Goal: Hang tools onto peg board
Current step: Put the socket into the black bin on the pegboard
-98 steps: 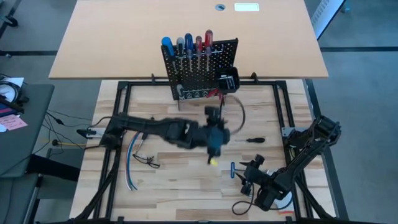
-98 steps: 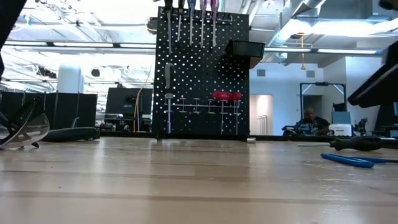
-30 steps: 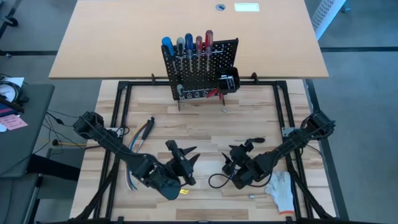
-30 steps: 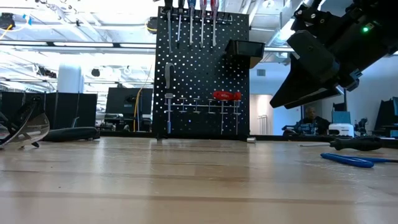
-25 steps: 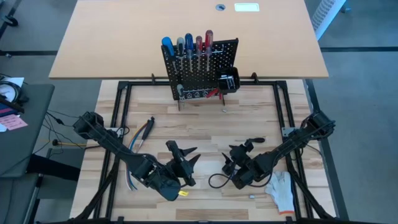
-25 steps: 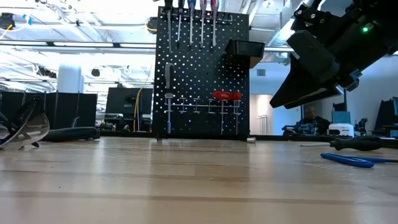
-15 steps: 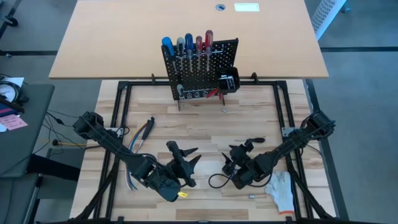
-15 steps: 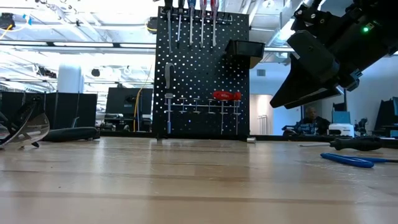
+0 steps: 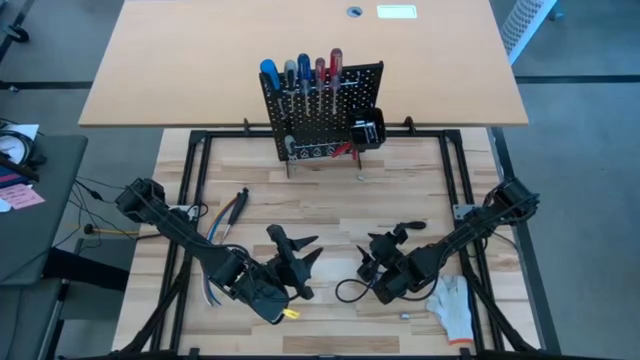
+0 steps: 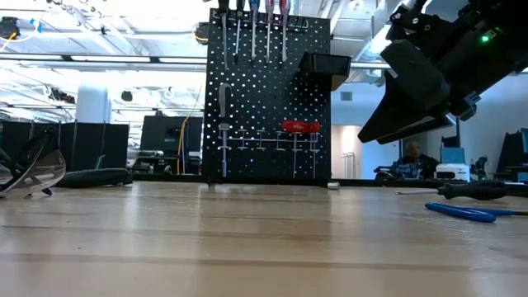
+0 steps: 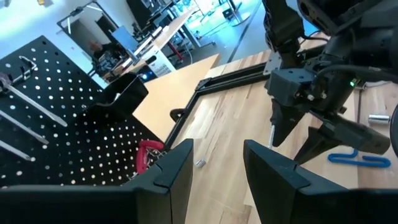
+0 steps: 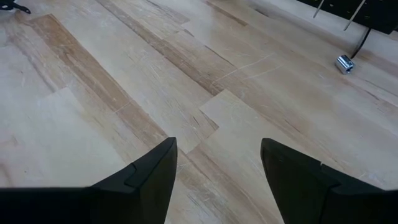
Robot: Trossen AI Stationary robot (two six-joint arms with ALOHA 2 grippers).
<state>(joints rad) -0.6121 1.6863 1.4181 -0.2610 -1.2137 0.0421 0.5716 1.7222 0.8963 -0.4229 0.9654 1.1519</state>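
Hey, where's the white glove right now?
In the high view the white glove lies on the wooden table's near right part, beside the right arm's tool, far from the peg board at the far edge.

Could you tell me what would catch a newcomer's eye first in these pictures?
First, the black peg board standing upright at the far edge of the wooden table, with a row of colourful screwdrivers hung along its top and red-handled pliers lower down. Next, the two dark arms at the near side: the left gripper and the right gripper, both with jaws open and holding nothing. A white glove lies near the right arm.
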